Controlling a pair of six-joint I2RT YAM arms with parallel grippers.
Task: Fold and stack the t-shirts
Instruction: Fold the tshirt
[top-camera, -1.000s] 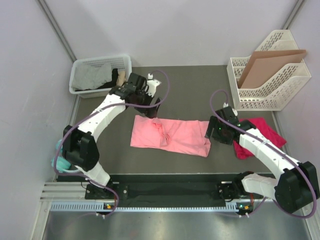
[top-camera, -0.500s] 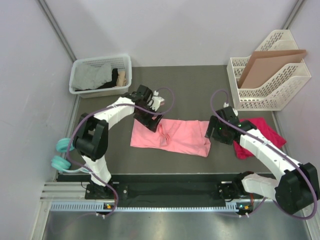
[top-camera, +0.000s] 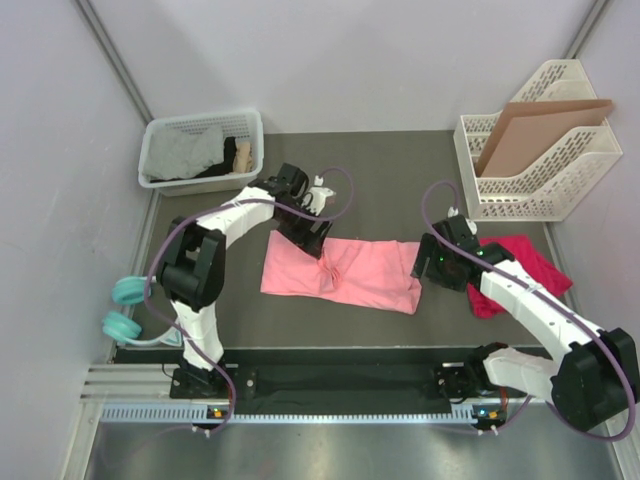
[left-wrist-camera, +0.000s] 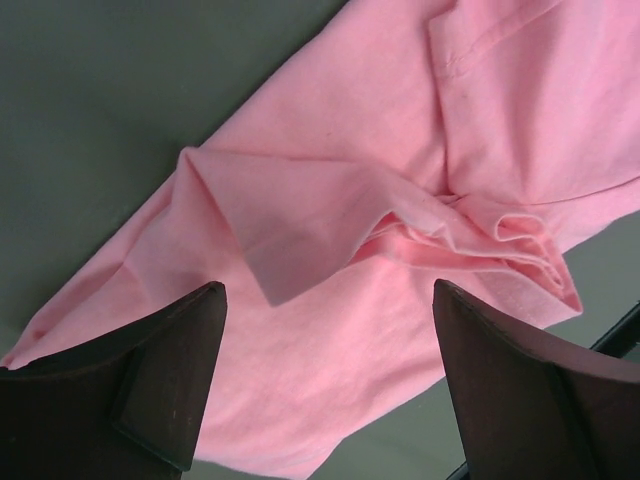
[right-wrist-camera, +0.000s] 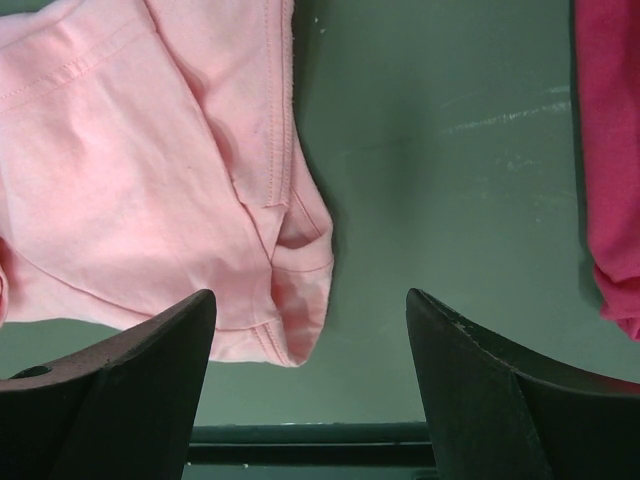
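You've two t-shirts: a salmon-pink tee (top-camera: 340, 272), bunched mid-body, beneath your left hand (left-wrist-camera: 327, 300) — jaws apart; a magenta tee (top-camera: 520, 270) beside your right hand (right-wrist-camera: 310, 300), likewise apart.

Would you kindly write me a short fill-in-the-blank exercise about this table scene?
Both the left end effector and the right end effector are ____.
In the top view, the pink shirt lies to the ____ of the magenta shirt.
The white rack holds a ____ cardboard sheet.
Missing words: open; left; brown.
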